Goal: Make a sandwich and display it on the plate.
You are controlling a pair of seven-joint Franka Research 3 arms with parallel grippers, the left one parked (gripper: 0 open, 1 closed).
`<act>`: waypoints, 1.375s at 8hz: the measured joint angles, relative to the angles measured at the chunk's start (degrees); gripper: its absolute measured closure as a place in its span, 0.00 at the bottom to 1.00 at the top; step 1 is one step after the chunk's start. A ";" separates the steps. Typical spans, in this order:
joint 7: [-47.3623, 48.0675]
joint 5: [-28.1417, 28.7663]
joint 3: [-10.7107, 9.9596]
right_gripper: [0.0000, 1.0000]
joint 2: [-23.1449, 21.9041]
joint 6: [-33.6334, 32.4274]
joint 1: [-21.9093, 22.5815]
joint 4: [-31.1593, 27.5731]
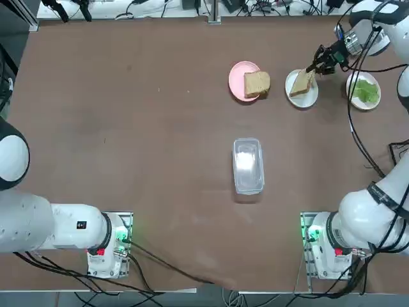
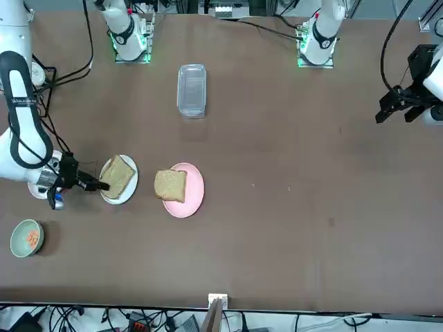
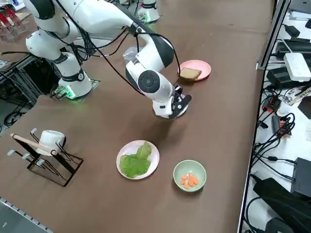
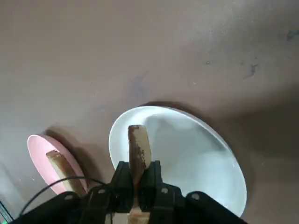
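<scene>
My right gripper [image 1: 317, 66] [image 4: 138, 179] is shut on one edge of a tan bread slice [image 1: 301, 83] [image 4: 138, 145] and holds it tilted over the white plate [image 1: 305, 100] [image 4: 191, 154]. I cannot tell whether the slice's far edge touches the plate. A second bread slice [image 1: 257, 84] [image 2: 169, 185] lies on the pink plate [image 1: 239, 80] [image 2: 191, 195] beside it. Green lettuce [image 3: 134, 162] [image 1: 365, 92] rests on its own white plate, and orange pieces [image 3: 189, 180] sit in a pale-green bowl [image 2: 26, 238]. There is no stacked sandwich in view.
A clear plastic container [image 1: 248, 165] [image 2: 192, 90] stands mid-table. A black rack with a white mug [image 3: 46, 145] sits at the near corner in the right side view. Cables and devices lie beyond the table's far edge.
</scene>
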 joint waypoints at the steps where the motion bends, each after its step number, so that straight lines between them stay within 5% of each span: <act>1: -0.04 0.00 0.06 0.92 0.19 0.00 0.00 0.02; 5: -0.95 0.00 0.16 0.90 0.46 0.00 0.01 0.04; 7: -2.16 0.01 0.16 0.80 0.74 0.00 0.01 0.14; 11: -2.88 -0.03 0.12 0.09 1.08 0.01 -0.01 1.20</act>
